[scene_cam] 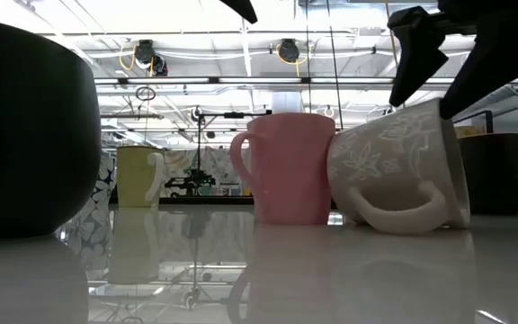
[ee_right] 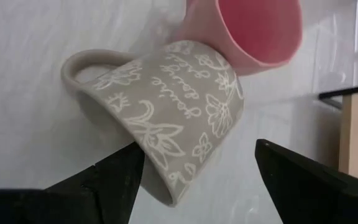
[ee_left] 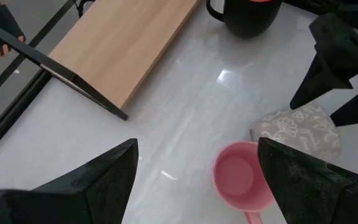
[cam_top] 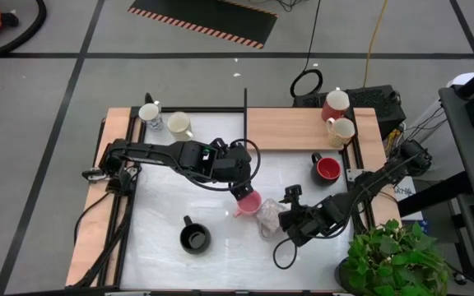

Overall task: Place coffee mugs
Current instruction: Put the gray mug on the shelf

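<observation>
Coffee mugs: black mug (cam_top: 195, 238) near-left on white table (cam_top: 163, 205), pink mug (cam_top: 248, 203) upright at centre under left gripper (cam_top: 239, 191), fingers wide, holding nothing; grey floral mug (cam_top: 269, 217) tipped against pink, right gripper (cam_top: 290, 196) wide above it, not gripping

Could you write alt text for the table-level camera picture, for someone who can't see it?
A grey mug with white flower patterns leans tilted against an upright pink mug on a glossy white table, with dark robot fingers just above it. A black mug looms close at the left, a cream mug stands farther back.
</observation>
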Tool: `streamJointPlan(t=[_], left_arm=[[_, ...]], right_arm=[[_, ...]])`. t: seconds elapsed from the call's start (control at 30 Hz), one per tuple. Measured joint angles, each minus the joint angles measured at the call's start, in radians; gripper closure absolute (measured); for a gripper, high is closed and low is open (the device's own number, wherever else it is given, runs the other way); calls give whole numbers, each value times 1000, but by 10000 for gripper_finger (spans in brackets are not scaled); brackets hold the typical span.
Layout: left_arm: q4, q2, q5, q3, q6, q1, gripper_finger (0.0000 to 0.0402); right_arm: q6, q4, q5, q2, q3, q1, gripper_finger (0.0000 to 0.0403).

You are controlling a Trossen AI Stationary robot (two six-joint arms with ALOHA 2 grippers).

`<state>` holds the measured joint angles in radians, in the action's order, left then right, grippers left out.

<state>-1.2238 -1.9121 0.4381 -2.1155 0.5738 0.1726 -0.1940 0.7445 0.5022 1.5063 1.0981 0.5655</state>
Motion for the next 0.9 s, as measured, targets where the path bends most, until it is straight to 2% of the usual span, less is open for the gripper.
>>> streamJointPlan(t=[0.7,0.8,0.9], left_arm=[[1,0,15,0,7,0,69],[1,0,17,0,7,0,69],[1,0,17,0,7,0,69]], right_arm=[[61,-15,28,0,-1,-54,107],[68,-15,27,0,-1,-60,125],[91,-24,26,0,-1,-63,161]])
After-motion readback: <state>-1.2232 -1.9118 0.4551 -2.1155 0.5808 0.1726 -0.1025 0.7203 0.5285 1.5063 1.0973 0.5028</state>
